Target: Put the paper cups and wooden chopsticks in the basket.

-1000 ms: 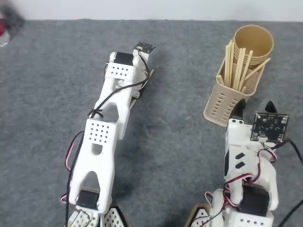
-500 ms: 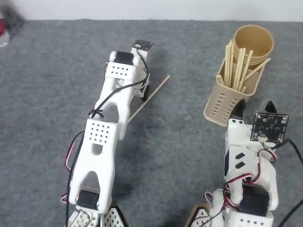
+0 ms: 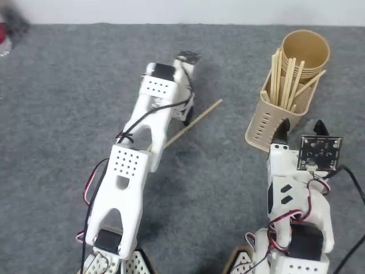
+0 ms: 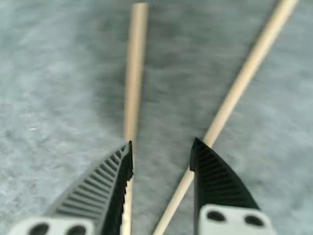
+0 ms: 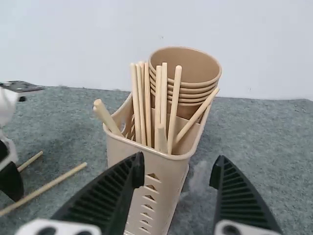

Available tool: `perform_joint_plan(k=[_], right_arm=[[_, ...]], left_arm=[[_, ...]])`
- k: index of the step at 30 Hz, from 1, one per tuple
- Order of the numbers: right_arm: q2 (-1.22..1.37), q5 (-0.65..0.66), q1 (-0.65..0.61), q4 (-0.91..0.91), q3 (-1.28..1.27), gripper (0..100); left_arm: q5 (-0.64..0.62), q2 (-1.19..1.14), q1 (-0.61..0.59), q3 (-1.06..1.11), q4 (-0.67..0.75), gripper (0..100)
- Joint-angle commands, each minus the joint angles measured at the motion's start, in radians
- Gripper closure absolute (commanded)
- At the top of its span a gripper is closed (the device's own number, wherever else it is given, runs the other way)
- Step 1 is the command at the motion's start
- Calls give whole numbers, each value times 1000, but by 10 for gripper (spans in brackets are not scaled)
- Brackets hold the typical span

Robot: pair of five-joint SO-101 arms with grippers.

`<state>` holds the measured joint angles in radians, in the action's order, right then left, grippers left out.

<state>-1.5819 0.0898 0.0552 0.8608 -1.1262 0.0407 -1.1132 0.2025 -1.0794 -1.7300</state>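
Observation:
Two wooden chopsticks (image 4: pixel 134 73) (image 4: pixel 244 78) lie on the grey mat. My left gripper (image 4: pixel 161 147) hovers low over them, open, with one finger beside each stick. From above, one chopstick (image 3: pixel 197 121) sticks out diagonally from under the left gripper (image 3: pixel 187 117). The beige slotted basket (image 3: pixel 268 123) stands at the far right, holding several chopsticks (image 3: pixel 285 77) and a stack of paper cups (image 3: pixel 306 51). My right gripper (image 5: pixel 176 169) is open and holds nothing, just in front of the basket (image 5: pixel 146 161) and cups (image 5: pixel 188 73).
Grey mat (image 3: pixel 68 103) covers the table up to a white strip (image 3: pixel 171 11) at the back. A red object (image 3: pixel 3 34) sits at the far left edge. Open mat lies between the left arm and the basket.
The left arm has swung to the right, and the visible chopstick has shifted right with it, out from under the arm. The right gripper has edged slightly closer to the basket.

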Motion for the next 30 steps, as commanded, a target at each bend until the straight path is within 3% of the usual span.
perform_joint_plan(k=[1, 15, 30], right_arm=[[8, 12, -10, -15, 3, 775], [8, 12, -8, -13, 3, 775], [8, 12, -15, -8, 3, 775]], left_arm=[[61, 141, 46, 93, -26, 805], [166, 157, 68, 200, -17, 805], [252, 141, -97, 87, 14, 805]])
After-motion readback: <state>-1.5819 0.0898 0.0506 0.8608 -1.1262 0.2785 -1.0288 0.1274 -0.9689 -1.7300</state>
